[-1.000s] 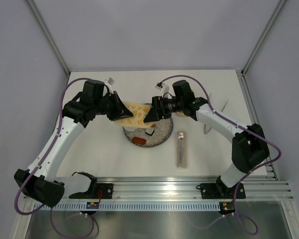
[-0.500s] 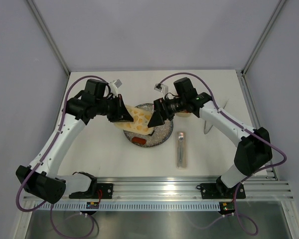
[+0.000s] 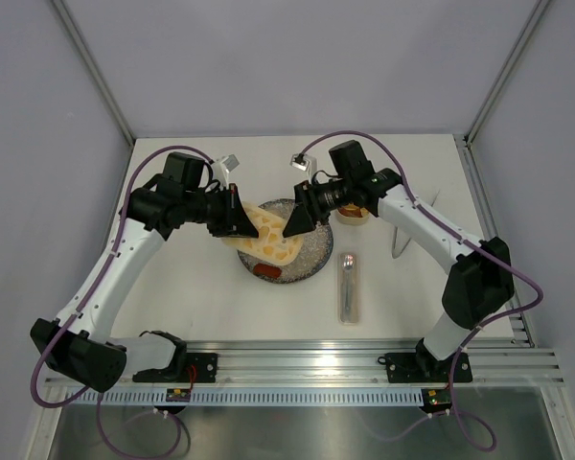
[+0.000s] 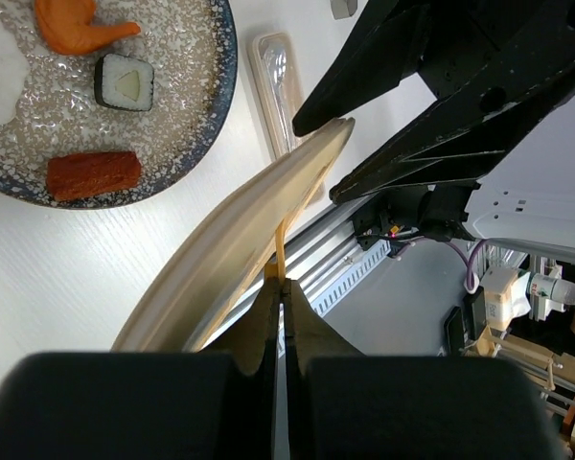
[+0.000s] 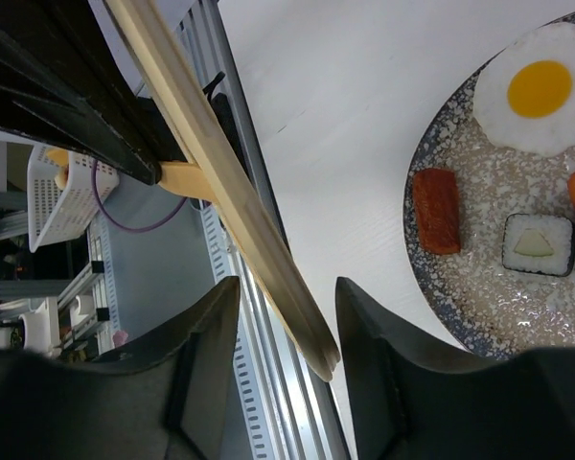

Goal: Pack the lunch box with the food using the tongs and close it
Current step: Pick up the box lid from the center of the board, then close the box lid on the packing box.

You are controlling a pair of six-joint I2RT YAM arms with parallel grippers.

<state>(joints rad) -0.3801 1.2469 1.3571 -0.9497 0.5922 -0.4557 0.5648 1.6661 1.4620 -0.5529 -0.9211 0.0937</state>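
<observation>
White table (image 3: 201, 287), grey walls (image 3: 268, 67). Clamped shut on the patterned lid (image 3: 268, 236) by its tab (image 5: 187, 180) with left gripper (image 4: 280, 287), tilted over the plate (image 3: 314, 251) (sausage (image 4: 93, 174), sushi (image 4: 125, 81), egg (image 5: 539, 88) on it). Straddling its far end with right gripper (image 5: 287, 297), jaws apart. Lunch box (image 3: 354, 214) just behind.

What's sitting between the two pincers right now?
The lid, seen in the top view: the left pincer grips one edge, the right pincer straddles the other.

We find the plate (image 3: 311, 265) at the middle of the counter (image 3: 201, 297), with the sausage (image 3: 266, 272) on its near left edge. The lid (image 3: 268, 235) hangs tilted above the plate's left part. The cutlery case (image 3: 349, 286) lies just right of the plate, and the lunch box (image 3: 356, 215) stands behind that case.
</observation>
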